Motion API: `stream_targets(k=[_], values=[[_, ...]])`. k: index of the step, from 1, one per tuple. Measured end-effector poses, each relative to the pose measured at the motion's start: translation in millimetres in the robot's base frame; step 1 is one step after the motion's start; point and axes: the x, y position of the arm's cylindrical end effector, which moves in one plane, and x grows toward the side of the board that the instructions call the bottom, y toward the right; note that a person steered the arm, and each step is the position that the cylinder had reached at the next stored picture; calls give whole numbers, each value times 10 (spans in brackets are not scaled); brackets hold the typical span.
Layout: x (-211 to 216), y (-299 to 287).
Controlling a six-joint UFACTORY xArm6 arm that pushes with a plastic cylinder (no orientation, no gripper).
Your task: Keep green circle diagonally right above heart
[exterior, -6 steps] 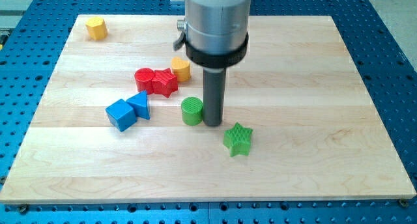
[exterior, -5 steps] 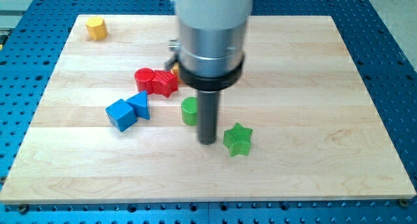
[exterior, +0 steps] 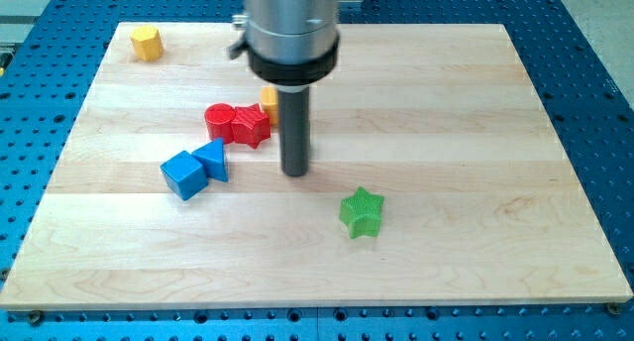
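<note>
The green circle does not show in the camera view; my rod stands where it was in the earlier frames and may hide it. My tip rests on the board right of the red star. A yellow block, which looks like the heart, peeks out at the rod's left side, just above the red star. The rod covers part of it. The green star lies below and to the right of my tip, apart from it.
A red circle touches the red star's left side. A blue cube and a blue triangle lie together at the left. Another yellow block sits in the top left corner of the wooden board.
My rod dipped down beside the green circle, then moved up and to the left. The green circle was in plain sight before and is now out of sight. The other blocks stayed put.
</note>
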Motion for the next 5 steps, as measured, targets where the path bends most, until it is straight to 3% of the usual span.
stream_targets(k=[1, 2, 4, 5], values=[[-276, -27], [-829, 631], [-1088, 933], [-1513, 932]])
